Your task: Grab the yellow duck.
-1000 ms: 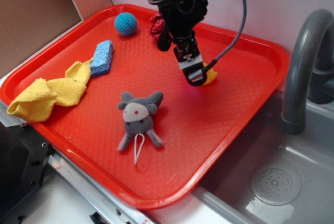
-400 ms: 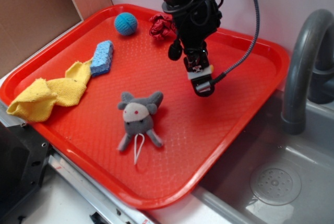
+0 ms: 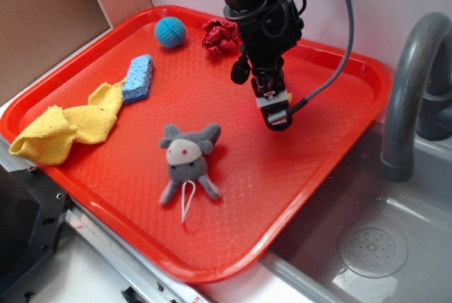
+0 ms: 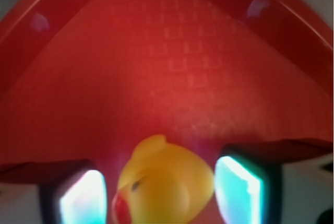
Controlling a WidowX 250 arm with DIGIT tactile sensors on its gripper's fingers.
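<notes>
We see our tool (image 3: 278,121) hanging over the right middle of a red tray (image 3: 353,133), pointing down. In the exterior view the arm hides almost all of the yellow duck; only a sliver of yellow peeps out beside the tool. The wrist view shows it plainly: the yellow duck (image 4: 164,187) sits between our two fingers (image 4: 237,190), its orange-red beak toward the lower left, its tail toward the far side of the tray. The fingers stand on either side of it, close to its flanks, but the blur keeps us from telling whether they touch it, though the tool is still spread wide; whether it has started to close we cannot tell.

We judge the task well along: the tool is lined up around the duck. What seems left is a firm squeeze and a lift clear of the tray.

Other things lie on the tray, all well apart from the duck: a grey plush mouse (image 3: 187,158) near the middle, a yellow cloth (image 3: 67,130) and a blue sponge (image 3: 138,77) at the left, a blue ball (image 3: 170,32) and a red tangle (image 3: 220,34) at the far edge. Nothing blocks the way. A sink (image 3: 381,246) with a grey faucet (image 3: 413,84) sits to the right.
</notes>
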